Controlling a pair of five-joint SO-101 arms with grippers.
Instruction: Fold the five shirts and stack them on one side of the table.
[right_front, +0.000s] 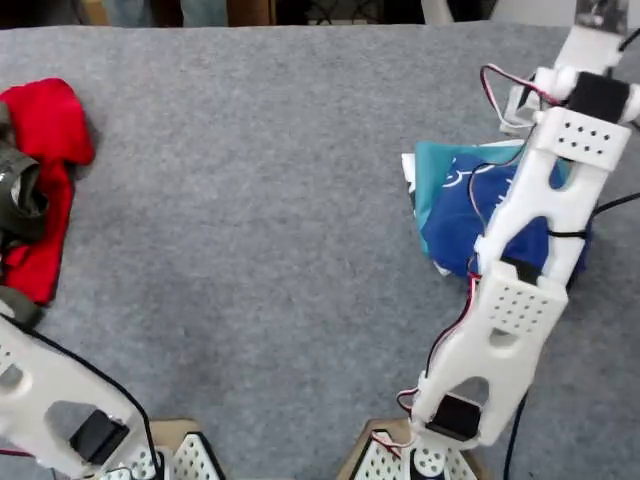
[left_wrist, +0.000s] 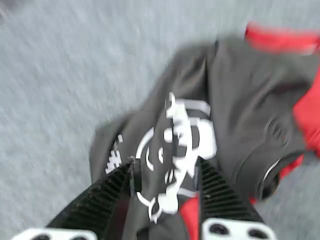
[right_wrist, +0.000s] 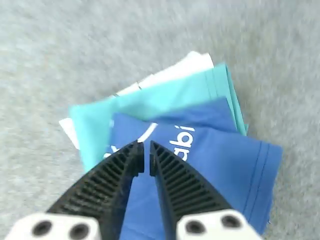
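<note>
Finding: the grey shirt (left_wrist: 235, 110) lies directly beneath the left gripper (left_wrist: 165, 167). Its printed front runs under the gap and away ahead of the fingers. It is crumpled, not folded, and rests on top of the red shirt (right_front: 45, 130) at the left edge of the table (right_front: 260, 200). The red shirt's long axis runs from the far side toward the near side.

The left fingers stand apart and straddle the print. They do not touch the cloth.

The right gripper (right_wrist: 145, 147) hangs over the stack on the right side, its fingers drawn almost together on nothing. The stack is a blue shirt (right_wrist: 215, 160) on a teal shirt (right_wrist: 165, 97) on a white shirt (right_wrist: 185, 65).

Judgement: the left arm is far nearer the two unfolded shirts, so the grey one is its pick.
</note>
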